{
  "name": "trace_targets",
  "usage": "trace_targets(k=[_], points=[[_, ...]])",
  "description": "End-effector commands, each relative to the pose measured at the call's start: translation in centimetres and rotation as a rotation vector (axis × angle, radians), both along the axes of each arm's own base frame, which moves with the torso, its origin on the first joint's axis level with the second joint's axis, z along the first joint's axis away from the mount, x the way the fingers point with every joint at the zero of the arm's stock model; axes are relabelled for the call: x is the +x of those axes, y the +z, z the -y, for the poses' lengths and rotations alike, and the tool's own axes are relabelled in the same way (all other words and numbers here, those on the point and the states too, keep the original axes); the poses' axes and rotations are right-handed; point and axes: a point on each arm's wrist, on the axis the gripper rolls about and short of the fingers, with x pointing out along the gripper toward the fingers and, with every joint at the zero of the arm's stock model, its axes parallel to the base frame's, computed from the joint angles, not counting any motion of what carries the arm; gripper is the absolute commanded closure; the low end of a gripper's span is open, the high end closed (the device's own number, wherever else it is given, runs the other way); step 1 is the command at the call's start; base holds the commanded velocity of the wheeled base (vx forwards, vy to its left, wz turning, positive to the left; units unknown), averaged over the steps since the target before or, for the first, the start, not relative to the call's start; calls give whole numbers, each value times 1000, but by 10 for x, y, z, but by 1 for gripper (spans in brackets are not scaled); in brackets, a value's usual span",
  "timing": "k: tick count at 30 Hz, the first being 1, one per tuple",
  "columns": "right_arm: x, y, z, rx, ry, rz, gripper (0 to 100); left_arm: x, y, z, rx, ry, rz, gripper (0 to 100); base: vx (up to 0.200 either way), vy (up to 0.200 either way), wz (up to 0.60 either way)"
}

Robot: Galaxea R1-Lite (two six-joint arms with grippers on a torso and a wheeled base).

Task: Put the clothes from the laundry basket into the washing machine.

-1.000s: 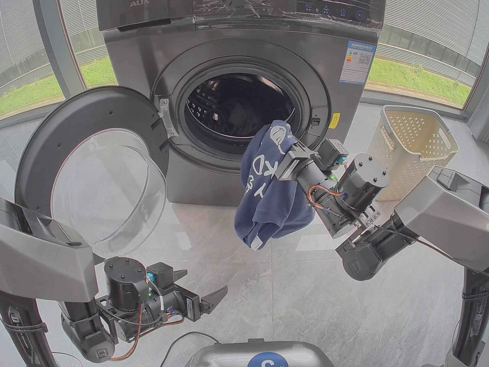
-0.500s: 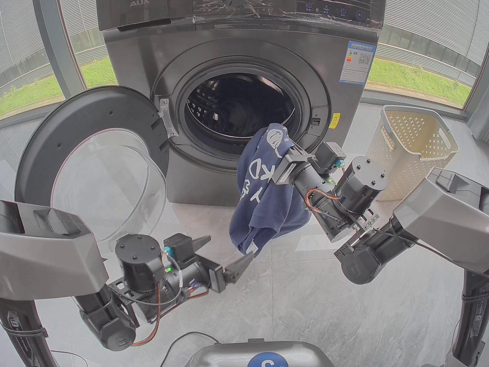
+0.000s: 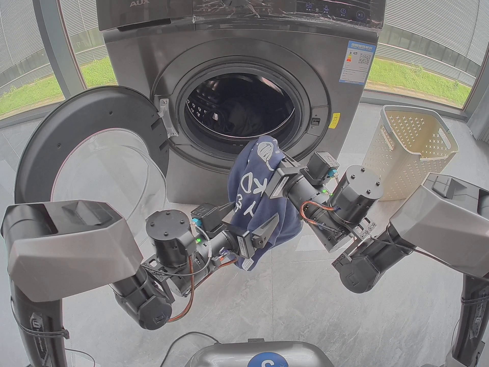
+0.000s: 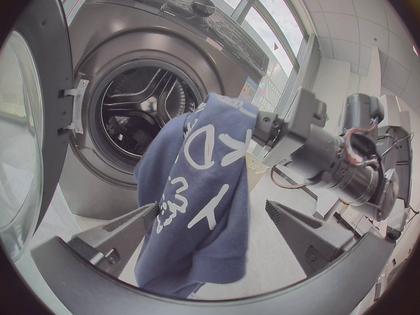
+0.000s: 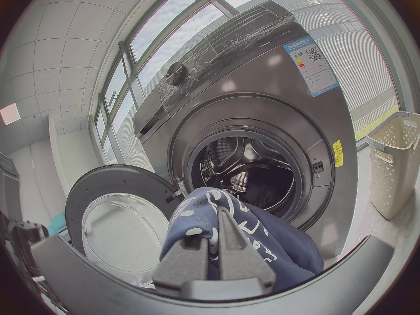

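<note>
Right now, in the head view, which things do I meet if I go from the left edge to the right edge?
open washing machine door → navy garment → yellow sticker → laundry basket
</note>
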Motion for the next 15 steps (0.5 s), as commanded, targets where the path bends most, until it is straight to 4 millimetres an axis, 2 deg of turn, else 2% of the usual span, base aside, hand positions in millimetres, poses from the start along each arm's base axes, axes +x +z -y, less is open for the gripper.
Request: trace_targets(k=[1,7,15], points=[[-6,4,-3,10,20,18,100,13,-22,9,16,4,-22,0,0,0,0],[-27,11,-7,6,64,6,100,36,-28,8,-10,48,-3,0,0,0,0],[-50,13,-14,0,118,-12,100,50,-37,10,-19,65,7,0,0,0,0]])
